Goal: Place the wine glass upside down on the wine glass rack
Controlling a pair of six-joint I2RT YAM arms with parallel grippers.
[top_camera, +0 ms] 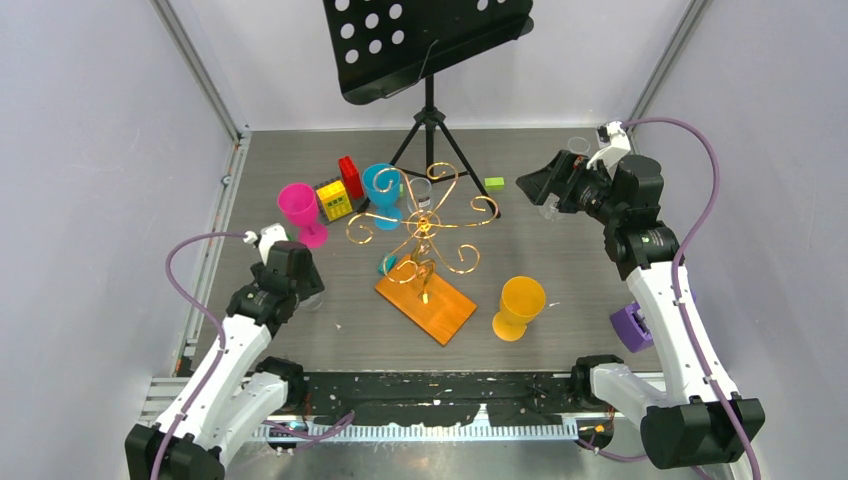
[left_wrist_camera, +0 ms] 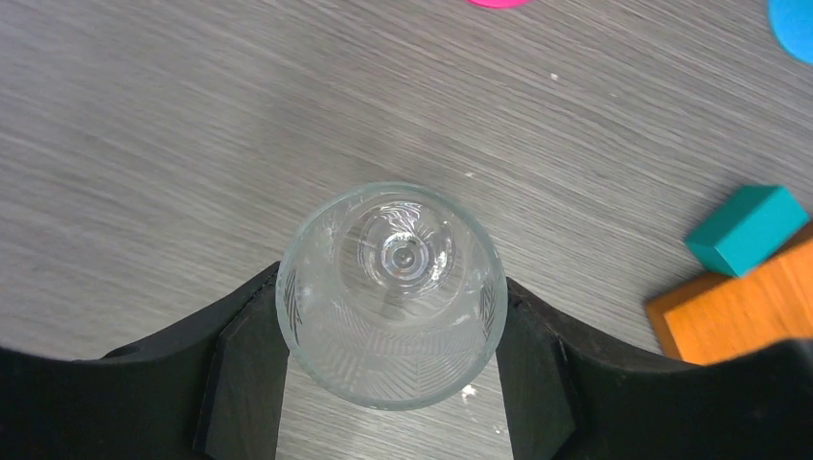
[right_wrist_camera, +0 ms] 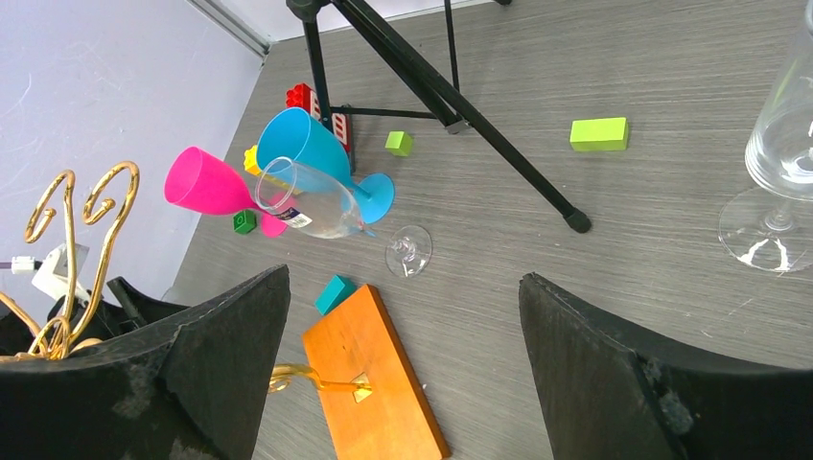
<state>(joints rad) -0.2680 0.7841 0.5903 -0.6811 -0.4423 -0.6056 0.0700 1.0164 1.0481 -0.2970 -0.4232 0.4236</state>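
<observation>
A clear etched wine glass (left_wrist_camera: 391, 297) stands upright on the grey table, seen from above in the left wrist view. My left gripper (left_wrist_camera: 391, 374) is shut on its bowl, with a black pad pressed against each side. In the top view this gripper (top_camera: 300, 288) sits low at the left and covers the glass. The wine glass rack (top_camera: 425, 215) is gold wire with curled arms on an orange base (top_camera: 428, 303), right of the left gripper. My right gripper (top_camera: 545, 185) hovers raised at the far right, open and with nothing in it (right_wrist_camera: 403, 316).
A black music stand (top_camera: 430, 40) on a tripod stands behind the rack. Pink (top_camera: 298, 205), blue (top_camera: 382, 185) and orange (top_camera: 520, 305) cups surround it. A clear glass (right_wrist_camera: 312, 196) stands by the blue cup, another (right_wrist_camera: 781, 144) stands far right. Small blocks (left_wrist_camera: 748, 228) lie scattered.
</observation>
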